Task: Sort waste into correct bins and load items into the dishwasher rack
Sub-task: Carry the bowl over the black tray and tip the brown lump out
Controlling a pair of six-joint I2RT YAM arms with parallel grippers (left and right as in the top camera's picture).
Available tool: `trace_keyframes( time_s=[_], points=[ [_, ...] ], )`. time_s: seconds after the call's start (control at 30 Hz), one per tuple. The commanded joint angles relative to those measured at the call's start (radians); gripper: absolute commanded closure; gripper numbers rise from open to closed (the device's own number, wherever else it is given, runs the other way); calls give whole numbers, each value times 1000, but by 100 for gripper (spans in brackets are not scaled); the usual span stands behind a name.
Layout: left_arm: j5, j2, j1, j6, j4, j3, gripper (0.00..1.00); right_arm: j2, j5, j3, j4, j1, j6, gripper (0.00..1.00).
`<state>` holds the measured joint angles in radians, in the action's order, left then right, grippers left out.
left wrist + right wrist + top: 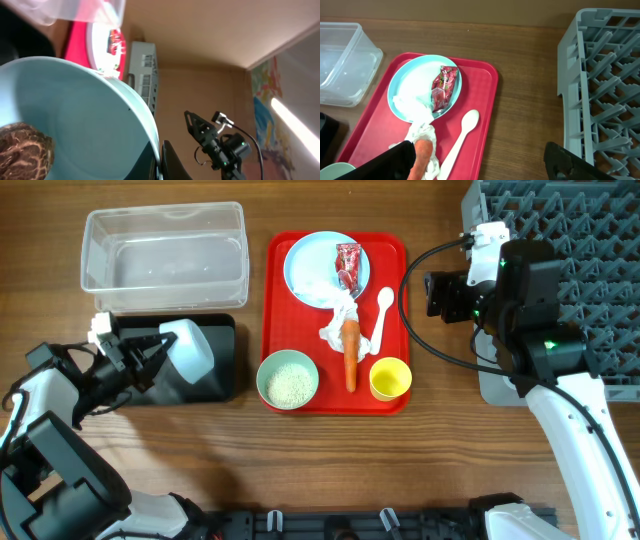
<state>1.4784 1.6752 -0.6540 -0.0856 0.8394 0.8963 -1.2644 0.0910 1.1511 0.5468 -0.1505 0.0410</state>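
The grey rack (pixel 580 240) is on the far right, by the right gripper (pixel 436 293), whose fingers are spread wide and hold nothing. The black tray (pixel 222 376) is on the left. The left gripper (pixel 152 352) pinches the rim of the pale blue bowl (pixel 190 350), tipped sideways just right of its fingers, over that tray. The brown lump (pixel 22 150) sits inside the bowl.

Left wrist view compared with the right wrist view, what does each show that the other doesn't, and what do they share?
Only the left wrist view shows the inside of the pale blue bowl, close up, with the brown food lump in it. Only the right wrist view shows the white spoon and the carrot on the red tray. Both show the red tray, the light blue plate with the red wrapper on it, and part of the clear tub.
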Motion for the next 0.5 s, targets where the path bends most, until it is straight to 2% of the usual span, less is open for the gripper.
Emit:
trace_keyframes(
  time_s=[0.0, 0.1, 0.13, 0.3, 0.47],
  points=[
    [-30, -6, -5, 91, -2, -3, 96, -8, -16, 22, 1, 4, 14, 15],
    [98, -6, -2, 196, 13, -2, 96, -8, -16, 22, 1, 4, 14, 14],
    [98, -6, -2, 222, 12, 0, 96, -8, -16, 22, 1, 4, 14, 14],
    [98, -6, -2, 220, 2, 0, 96, -8, -16, 22, 4, 4, 14, 15],
    [75, -6, -2, 195, -101, 0, 96, -8, -16, 22, 4, 4, 14, 14]
  ],
)
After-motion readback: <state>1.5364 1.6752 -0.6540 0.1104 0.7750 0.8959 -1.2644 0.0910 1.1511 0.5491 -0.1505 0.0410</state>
